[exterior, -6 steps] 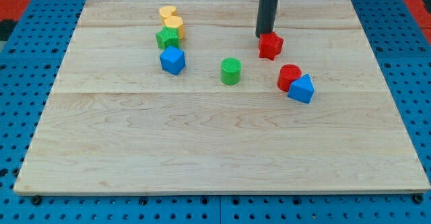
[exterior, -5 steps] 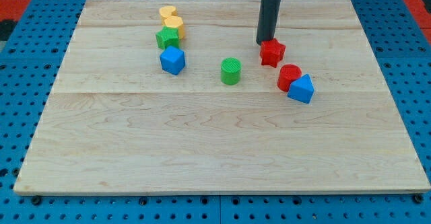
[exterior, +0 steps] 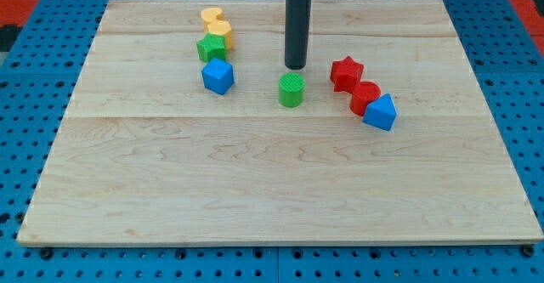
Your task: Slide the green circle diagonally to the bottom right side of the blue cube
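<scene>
The green circle (exterior: 291, 89) stands near the board's middle, to the right of the blue cube (exterior: 218, 76). My tip (exterior: 295, 66) is just above the green circle toward the view's top, very close to it; I cannot tell if it touches. The dark rod rises from there to the view's top edge.
A green star (exterior: 211, 48) and two yellow blocks (exterior: 216, 25) stand in a column above the blue cube. At the right, a red star (exterior: 345, 73), a red cylinder (exterior: 365, 97) and a blue triangular block (exterior: 380, 112) form a diagonal row. The wooden board (exterior: 280, 189) lies on a blue pegboard.
My tip has moved left from the red star to just above the green circle. The red star has shifted slightly down toward the red cylinder.
</scene>
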